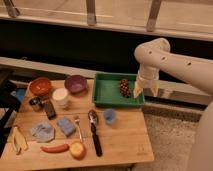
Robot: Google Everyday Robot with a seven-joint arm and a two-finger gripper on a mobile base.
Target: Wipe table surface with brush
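Gripper: we see the gripper [145,91] hanging over the right end of the green tray [107,92], jaws spread wide and holding nothing.
Under the hand: a dark knobbly item [124,87] lies in the tray, just beside the nearer finger; it is no part of our job.
Next out: a small blue cup [109,116] stands on the table surface [127,137], between the hand and our tool.
Brush: the brush [95,134] lies flat on the planks, well apart from the hand, down and to the left of it in the view, past the tray's front wall.
Long axis: its oval head points toward the tray and its black handle runs away from the hand toward the table's front edge.
Beside it: a fork [78,127] lies on the brush's far side from the hand, roughly parallel to it.
Bearing of the move: we judge that the hand must leave the tray, cross over the cup and come down across the handle, jaws set crosswise to that axis.
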